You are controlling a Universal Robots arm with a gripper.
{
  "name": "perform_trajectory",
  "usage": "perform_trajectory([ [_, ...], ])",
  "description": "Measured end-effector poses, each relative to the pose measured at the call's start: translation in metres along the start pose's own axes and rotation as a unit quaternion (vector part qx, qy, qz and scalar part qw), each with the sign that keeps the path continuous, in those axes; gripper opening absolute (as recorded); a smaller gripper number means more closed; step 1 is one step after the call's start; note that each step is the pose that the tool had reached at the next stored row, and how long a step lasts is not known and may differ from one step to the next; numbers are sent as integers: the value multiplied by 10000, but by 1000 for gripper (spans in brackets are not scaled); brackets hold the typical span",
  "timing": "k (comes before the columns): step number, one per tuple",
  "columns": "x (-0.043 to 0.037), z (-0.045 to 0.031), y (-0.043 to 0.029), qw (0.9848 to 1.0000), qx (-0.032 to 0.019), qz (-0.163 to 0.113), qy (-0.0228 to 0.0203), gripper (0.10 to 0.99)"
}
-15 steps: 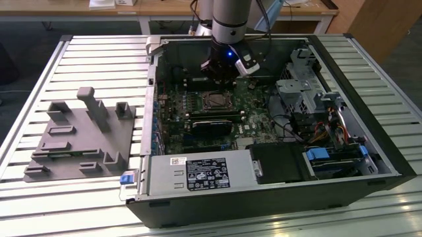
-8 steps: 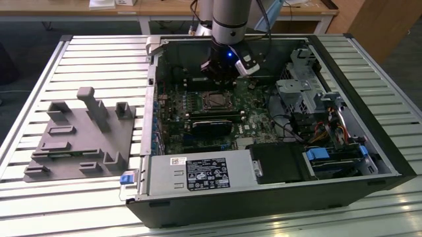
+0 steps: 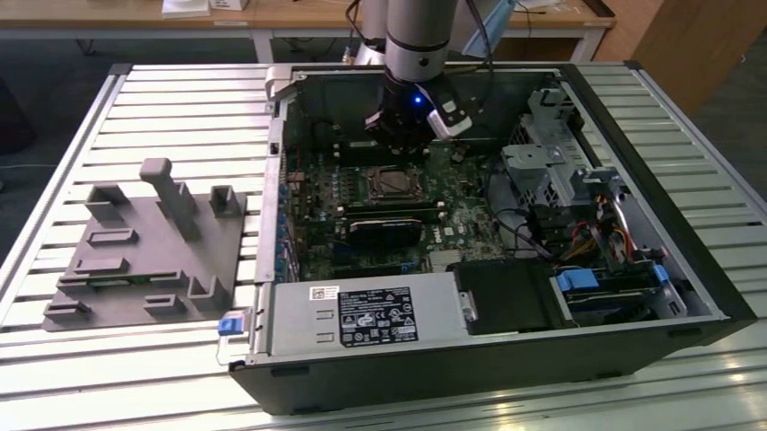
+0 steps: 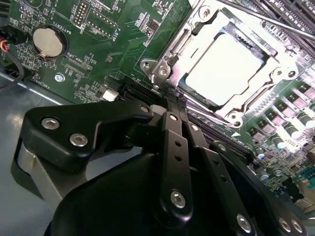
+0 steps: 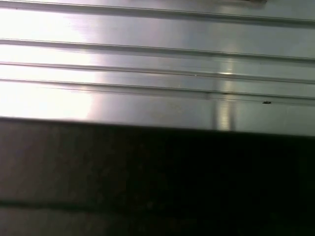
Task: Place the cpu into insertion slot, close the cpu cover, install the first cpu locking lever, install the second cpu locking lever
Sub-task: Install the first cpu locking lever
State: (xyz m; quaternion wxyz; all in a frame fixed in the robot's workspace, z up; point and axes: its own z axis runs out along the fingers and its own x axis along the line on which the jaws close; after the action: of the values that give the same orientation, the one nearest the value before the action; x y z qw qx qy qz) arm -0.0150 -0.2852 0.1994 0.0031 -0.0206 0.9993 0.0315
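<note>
Gripper (image 4: 170, 105): we see its fingers pressed together, holding nothing.
Cpu (image 4: 224, 66): just beyond the fingertips, seated in the insertion slot (image 4: 194, 91).
Cpu cover (image 4: 197, 37): down around it.

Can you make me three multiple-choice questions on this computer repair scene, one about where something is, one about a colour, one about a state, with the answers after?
1. Where does the grey fixture block sit?
A. on the slatted table, toward the exterior view's left of the computer case
B. inside the case
C. on top of the power supply

2. What colour is the circuit board around the insertion slot?
A. blue
B. green
C. red

3. How does the cpu lie?
A. gripped in mid-air
B. on the grey fixture block
C. seated in the insertion slot, with the cpu cover framing it

Answers: 1 A, the exterior view shows the block on the slats beside the case. 2 B, the second wrist view shows green board. 3 C, the pale chip face shows through the cover's window, with the gripper close by at the socket's edge.
</note>
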Motion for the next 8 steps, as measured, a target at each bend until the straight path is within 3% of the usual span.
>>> perform_trajectory([
  [8, -1, -18, 1, 10000, 0, 0, 0, 106],
])
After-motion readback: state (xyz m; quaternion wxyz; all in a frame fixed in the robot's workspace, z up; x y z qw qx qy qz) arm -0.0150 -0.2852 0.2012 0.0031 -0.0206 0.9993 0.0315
